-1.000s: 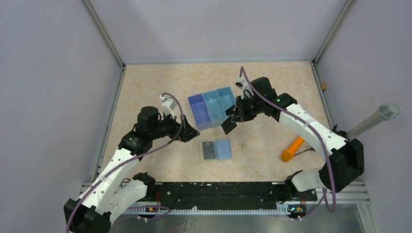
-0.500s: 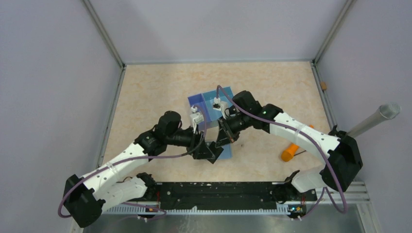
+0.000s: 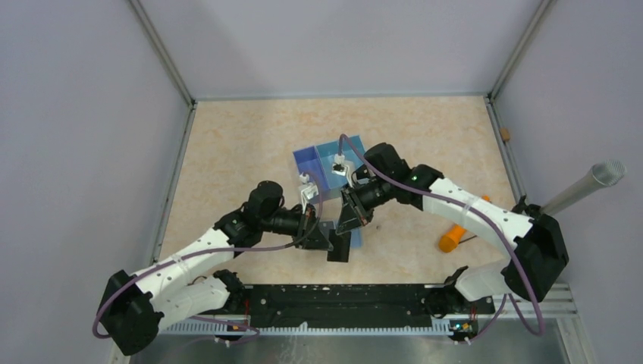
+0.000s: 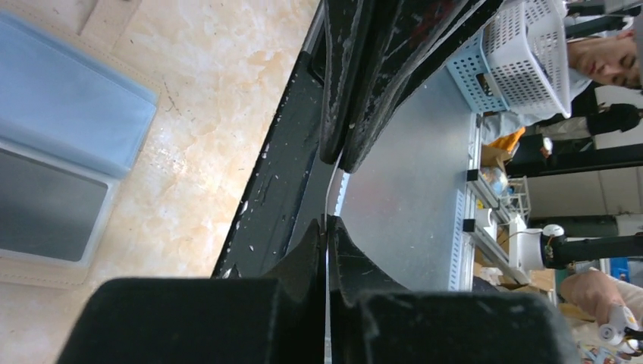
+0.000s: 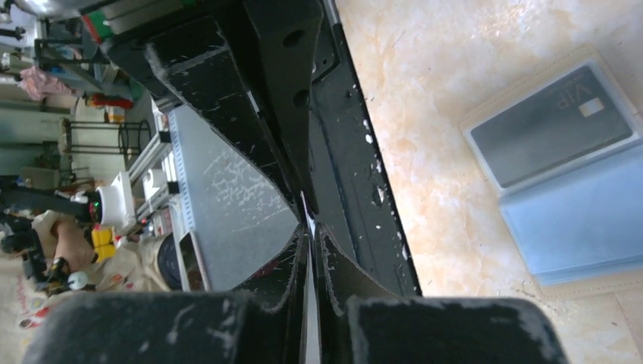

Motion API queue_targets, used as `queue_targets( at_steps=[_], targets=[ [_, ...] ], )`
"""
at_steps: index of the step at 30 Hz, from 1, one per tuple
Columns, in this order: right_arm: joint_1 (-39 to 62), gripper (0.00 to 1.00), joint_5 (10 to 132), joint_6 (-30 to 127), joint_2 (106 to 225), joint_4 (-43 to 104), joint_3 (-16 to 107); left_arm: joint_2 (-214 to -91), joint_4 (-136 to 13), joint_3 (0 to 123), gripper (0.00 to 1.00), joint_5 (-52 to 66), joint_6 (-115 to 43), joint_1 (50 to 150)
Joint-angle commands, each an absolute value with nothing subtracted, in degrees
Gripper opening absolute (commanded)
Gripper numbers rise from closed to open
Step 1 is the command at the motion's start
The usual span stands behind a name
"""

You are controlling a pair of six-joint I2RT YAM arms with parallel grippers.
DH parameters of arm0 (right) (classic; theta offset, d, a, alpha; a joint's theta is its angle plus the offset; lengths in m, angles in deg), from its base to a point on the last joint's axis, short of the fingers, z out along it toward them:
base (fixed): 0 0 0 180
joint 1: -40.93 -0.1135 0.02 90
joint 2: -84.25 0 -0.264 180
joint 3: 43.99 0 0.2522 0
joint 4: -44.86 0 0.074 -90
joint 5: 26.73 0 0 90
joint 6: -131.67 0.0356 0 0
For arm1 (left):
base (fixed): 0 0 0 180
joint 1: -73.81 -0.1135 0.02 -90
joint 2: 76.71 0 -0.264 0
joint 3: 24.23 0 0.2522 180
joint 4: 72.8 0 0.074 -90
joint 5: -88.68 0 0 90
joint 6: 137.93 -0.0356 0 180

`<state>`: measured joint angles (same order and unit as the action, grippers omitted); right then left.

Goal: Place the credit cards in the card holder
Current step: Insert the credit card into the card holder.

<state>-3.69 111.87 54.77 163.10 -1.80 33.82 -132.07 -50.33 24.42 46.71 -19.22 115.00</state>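
Near the card holder [image 5: 561,174], left tool [image 4: 327,235] pinches the credit card [image 3: 339,250]; right tool [image 5: 309,231] pinches it too.

— Spotted the grippers?
— Found them mid-table, just near of the blue tray [image 3: 327,161]: left gripper [image 3: 326,240] close beside right gripper [image 3: 351,218], a dark credit card [image 3: 339,249] at their tips.
— And the card holder [image 3: 357,236]?
— Mostly hidden beneath them. Noted an orange tube [image 3: 455,233] lying well right.
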Motion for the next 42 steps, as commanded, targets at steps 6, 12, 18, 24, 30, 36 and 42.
queue_targets(
  at_steps=[6,12,18,24,30,36,42],
  targets=[
    [0.1,0.58,107.6,62.6,155.9,12.6,25.0,-125.4,-77.2,12.1,0.00,41.3,-2.7,115.7],
    [4.4,0.61,108.7,72.2,152.7,24.0,14.9,-122.8,-85.7,7.0,0.00,33.7,4.3,115.7],
    [3.8,0.54,114.1,84.9,150.2,43.5,5.3,-122.1,-90.1,3.8,0.00,28.2,7.8,115.7],
    [1.6,0.37,113.1,86.8,150.9,47.1,4.3,-122.5,-90.2,3.8,0.00,27.9,8.1,115.7],
    [0.9,0.00,109.3,91.0,154.5,51.2,2.4,-124.3,-88.0,3.9,0.02,28.6,8.1,115.7],
    [0.9,0.00,101.7,93.9,159.5,49.8,-2.2,-125.3,-66.7,7.7,0.56,18.4,2.6,115.7],
    [0.9,0.00,98.5,94.6,164.5,52.4,-4.6,-128.9,-60.6,7.5,0.57,13.3,2.6,115.7]
  ],
)
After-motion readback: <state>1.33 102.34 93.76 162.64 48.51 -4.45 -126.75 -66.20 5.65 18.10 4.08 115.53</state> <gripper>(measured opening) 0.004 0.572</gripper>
